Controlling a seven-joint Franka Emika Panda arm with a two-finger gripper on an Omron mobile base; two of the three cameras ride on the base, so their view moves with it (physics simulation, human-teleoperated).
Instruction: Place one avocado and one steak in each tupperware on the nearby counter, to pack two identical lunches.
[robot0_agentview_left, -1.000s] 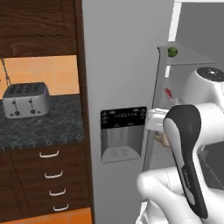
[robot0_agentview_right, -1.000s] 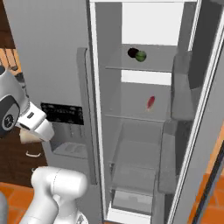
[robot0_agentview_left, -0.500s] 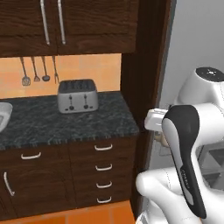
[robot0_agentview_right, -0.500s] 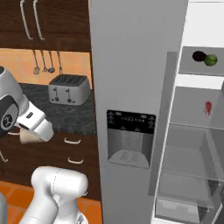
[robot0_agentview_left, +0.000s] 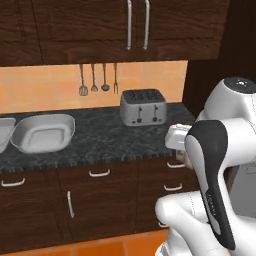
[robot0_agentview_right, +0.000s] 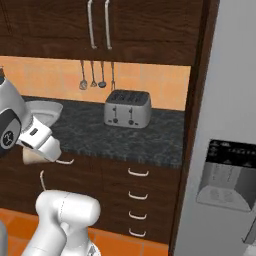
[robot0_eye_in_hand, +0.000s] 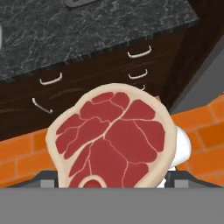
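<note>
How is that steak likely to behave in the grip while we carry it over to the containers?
The steak is a broad, flat slab spreading well beyond the gripper, so it may sag or swing. Its surface looks smooth, so it may be slippery; the fingers are hidden behind it, so I can't judge the hold. Being flat, it shouldn't roll once laid in the tupperware.

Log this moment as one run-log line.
phase: carrying | claw: shut on steak | tupperware: on counter, nothing in it | toaster: on counter
</note>
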